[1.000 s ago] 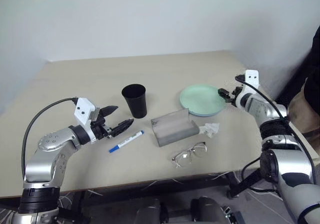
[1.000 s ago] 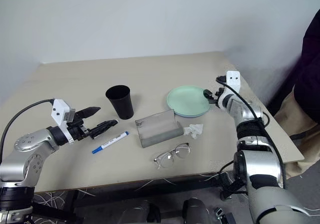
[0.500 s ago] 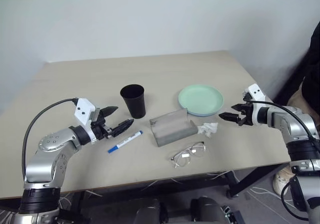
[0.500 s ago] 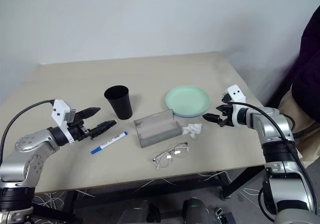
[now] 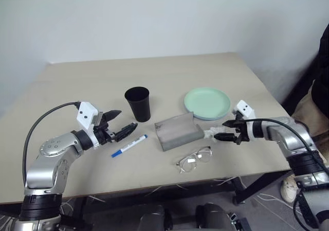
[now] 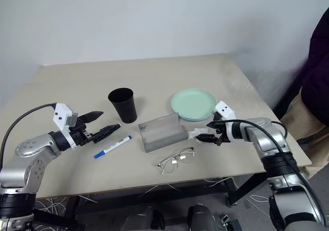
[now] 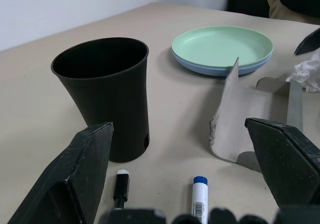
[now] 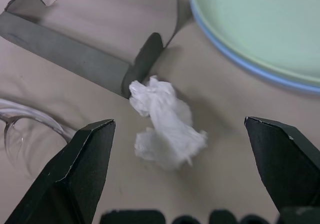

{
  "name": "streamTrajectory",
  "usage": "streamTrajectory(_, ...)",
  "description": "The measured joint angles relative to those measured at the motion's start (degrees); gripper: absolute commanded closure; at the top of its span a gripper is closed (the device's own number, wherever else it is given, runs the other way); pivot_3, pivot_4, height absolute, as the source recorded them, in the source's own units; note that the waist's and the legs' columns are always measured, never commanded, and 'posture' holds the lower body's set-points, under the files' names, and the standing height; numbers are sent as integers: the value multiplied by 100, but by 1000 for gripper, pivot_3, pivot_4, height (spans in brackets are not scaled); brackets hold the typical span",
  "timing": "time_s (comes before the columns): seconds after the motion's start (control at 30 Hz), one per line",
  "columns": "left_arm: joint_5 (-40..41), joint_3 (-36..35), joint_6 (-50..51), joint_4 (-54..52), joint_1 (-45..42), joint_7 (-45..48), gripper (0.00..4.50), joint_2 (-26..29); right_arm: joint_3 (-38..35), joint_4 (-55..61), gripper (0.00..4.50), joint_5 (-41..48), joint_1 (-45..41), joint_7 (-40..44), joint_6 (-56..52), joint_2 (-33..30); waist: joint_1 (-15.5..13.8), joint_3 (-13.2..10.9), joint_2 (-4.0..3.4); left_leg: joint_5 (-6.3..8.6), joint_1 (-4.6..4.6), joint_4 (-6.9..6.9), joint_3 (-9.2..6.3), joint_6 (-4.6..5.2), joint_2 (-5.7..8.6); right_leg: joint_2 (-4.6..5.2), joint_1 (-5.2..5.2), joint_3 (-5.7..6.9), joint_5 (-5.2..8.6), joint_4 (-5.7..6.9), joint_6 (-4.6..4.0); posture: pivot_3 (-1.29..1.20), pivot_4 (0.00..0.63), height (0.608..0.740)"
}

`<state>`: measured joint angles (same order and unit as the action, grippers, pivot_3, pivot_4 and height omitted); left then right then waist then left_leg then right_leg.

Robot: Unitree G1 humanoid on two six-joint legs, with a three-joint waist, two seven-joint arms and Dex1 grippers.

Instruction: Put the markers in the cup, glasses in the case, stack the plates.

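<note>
I see bare table [image 5: 77,87] behind the cup [image 5: 138,103]. The blue marker [image 5: 129,145] lies slanted just before the cup, cap toward my wide-open left gripper [image 5: 119,123]. My right gripper [image 5: 226,130] gapes around the tissue [image 8: 165,121].

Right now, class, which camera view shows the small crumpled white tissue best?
The right wrist view: the small crumpled white tissue lies large and unobstructed. The eye views show a small speck; the left wrist view catches its edge.

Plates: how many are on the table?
2, stacked: the mint green plate lies on the light blue plate, beside the open grey case. Nothing suggests more hidden underneath.
</note>
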<state>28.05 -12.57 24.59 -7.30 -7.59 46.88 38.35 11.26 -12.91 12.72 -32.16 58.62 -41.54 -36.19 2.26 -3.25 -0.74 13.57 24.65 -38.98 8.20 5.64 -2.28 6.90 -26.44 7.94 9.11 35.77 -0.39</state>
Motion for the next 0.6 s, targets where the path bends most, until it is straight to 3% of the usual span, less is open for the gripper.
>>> streamTrajectory(0.17,0,0,0,0,2,0,0,0,56,-215,18,-127,-27,-98,142,111,-46,0,1,0,0,0,2,-1,0,1,-3,2,0,-1,0,0,0,704)
streamTrajectory(0.27,0,0,0,0,2,0,0,0,62,-271,600,-164,-30,-124,192,156,-80,0,1,0,-1,-1,2,-1,-2,0,-3,4,0,-1,0,0,0,704)
streamTrajectory(0.6,-3,0,-5,2,2,8,0,0,54,-530,4074,-226,-119,-149,426,165,-114,0,1,0,-1,0,3,-1,-8,2,-4,15,0,-2,0,0,0,704)
